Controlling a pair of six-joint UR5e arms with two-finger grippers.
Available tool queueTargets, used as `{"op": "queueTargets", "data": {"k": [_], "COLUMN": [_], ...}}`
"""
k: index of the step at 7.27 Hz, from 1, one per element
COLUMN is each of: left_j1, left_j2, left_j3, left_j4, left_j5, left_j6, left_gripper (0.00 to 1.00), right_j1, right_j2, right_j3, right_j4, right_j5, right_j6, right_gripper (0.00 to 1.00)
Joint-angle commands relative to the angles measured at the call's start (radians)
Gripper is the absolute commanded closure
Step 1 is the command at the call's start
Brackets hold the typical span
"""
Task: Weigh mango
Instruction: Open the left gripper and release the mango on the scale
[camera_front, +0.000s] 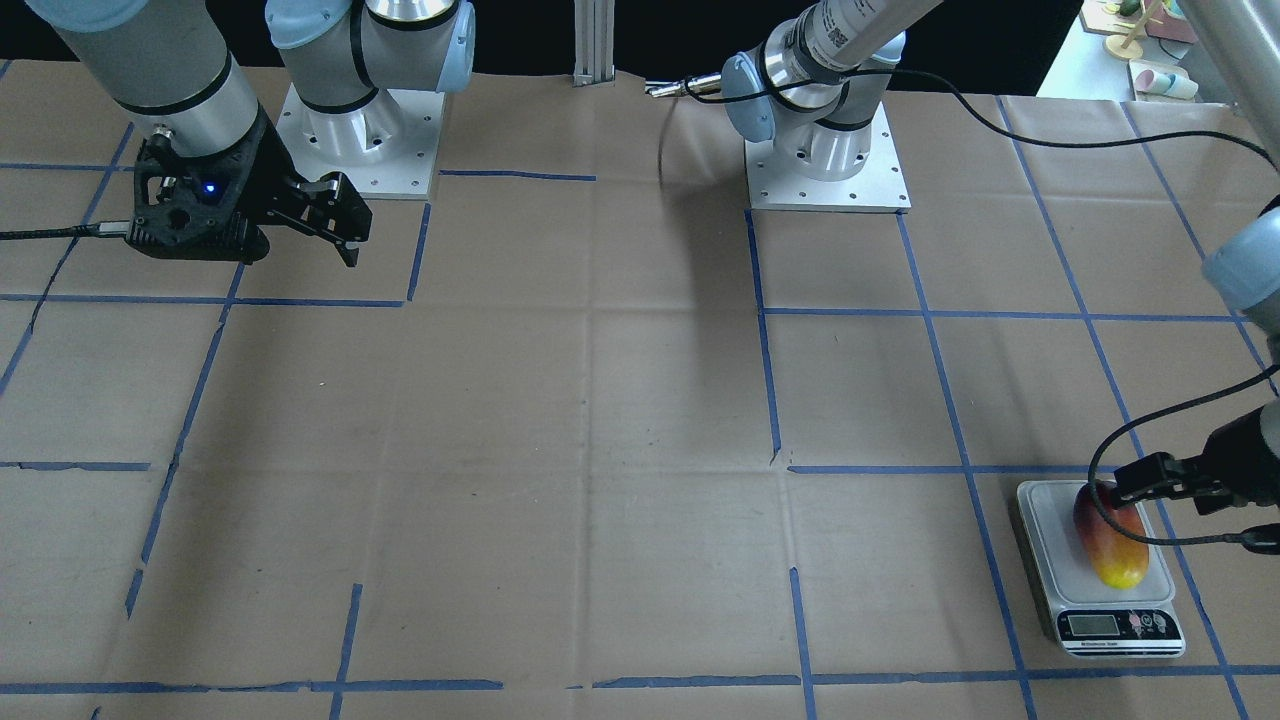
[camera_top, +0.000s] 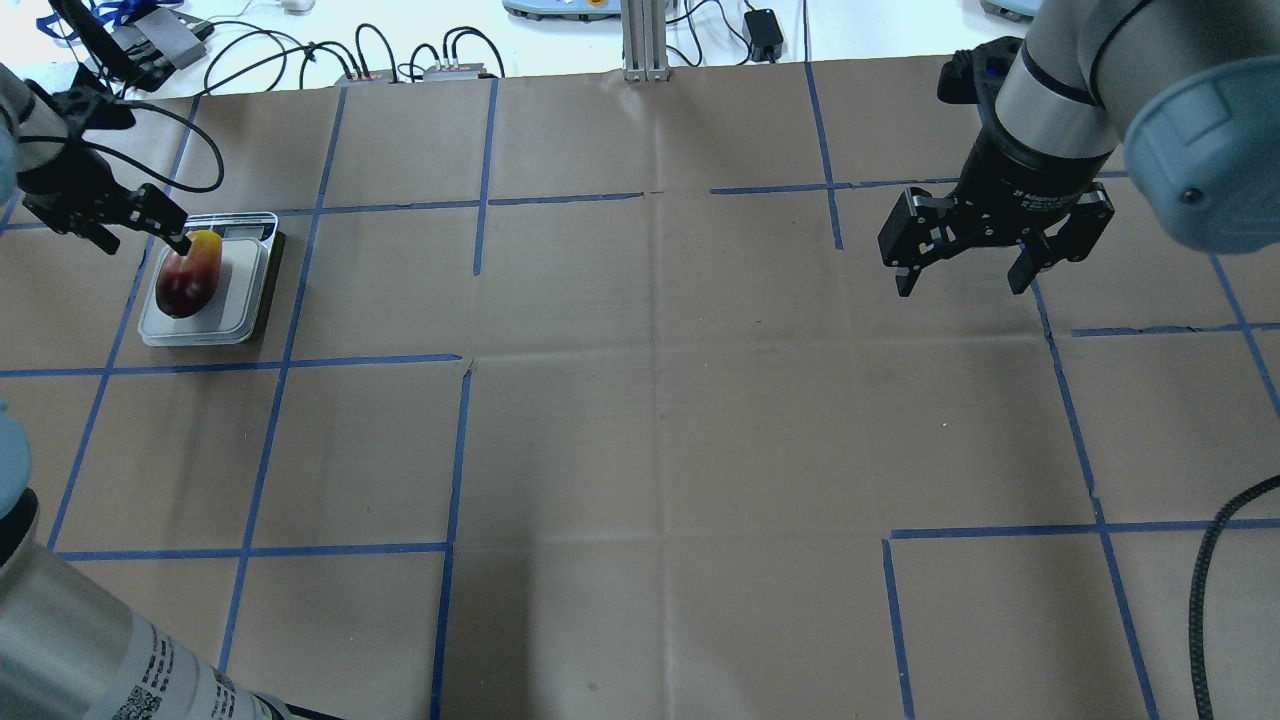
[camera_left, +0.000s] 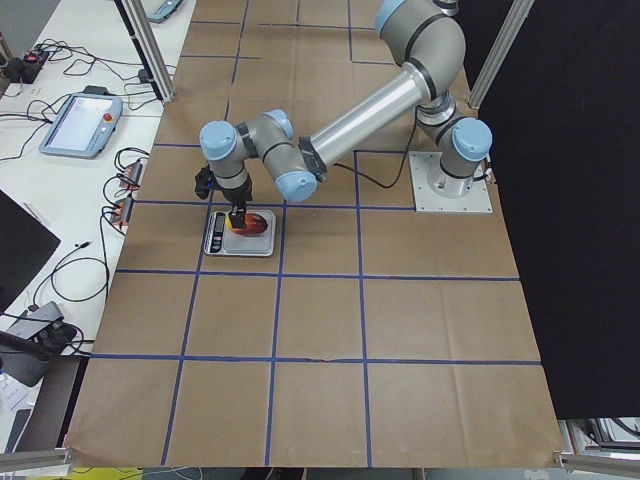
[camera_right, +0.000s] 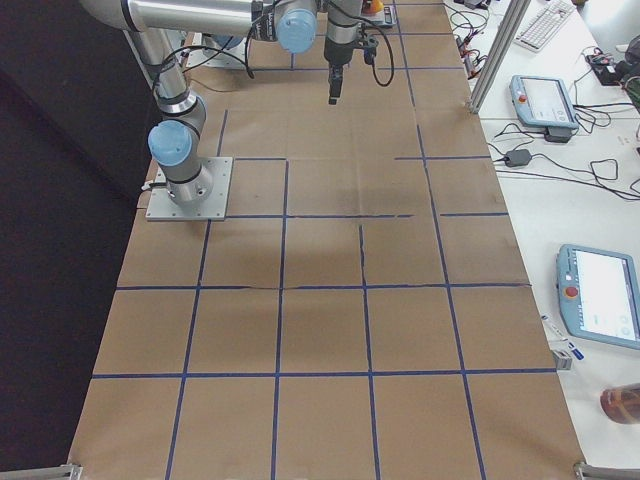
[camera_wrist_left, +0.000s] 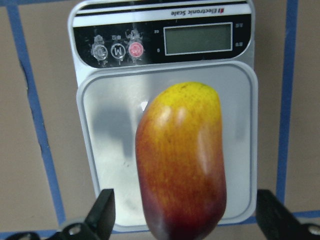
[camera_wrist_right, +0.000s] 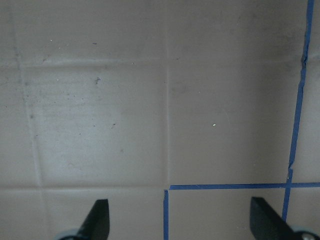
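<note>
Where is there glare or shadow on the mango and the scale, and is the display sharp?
Left wrist view: the mango is sharp, with a pale glare streak on its skin; a soft shadow lies on the scale beside it; the display is in focus but shows no digits. Front-facing view: the display is too small to read.

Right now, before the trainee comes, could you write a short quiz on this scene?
1. True or false: the mango lies on the scale.
2. Which end of the mango points to the scale's display? A: the red end. B: the yellow end. C: neither, it lies crosswise.
3. Fill in: the right gripper is ____ and holds nothing.

Key: 1 true; 2 B; 3 open.
</note>
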Motion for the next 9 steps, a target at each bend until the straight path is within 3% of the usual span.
{"op": "queueTargets", "data": {"k": [1,4,6,9], "left_j1": [-0.064,-0.337,-0.471,-0.484], "left_j2": [0.141,0.295,0.385,0.442], "left_j3": [-0.006,-0.038,-0.116,-0.225], "left_j4": [-0.145,-0.216,-0.206,-0.094], "left_j5": [-0.008,-0.01,-0.01,0.004], "left_j6": [-0.159,-0.377,-0.559,-0.595], "left_gripper": [0.01,0.01,0.01,0.0], "right_j1": [0.0,0.0,0.0,0.0], "right_j2": [0.0,0.0,0.0,0.0], "right_j3": [0.0,0.0,0.0,0.0], "right_j4": [0.0,0.0,0.0,0.0], "right_j5": [0.0,0.002,0.0,0.0], "right_j6": [0.0,0.0,0.0,0.0], "right_gripper": [0.0,0.0,0.0,0.0]}}
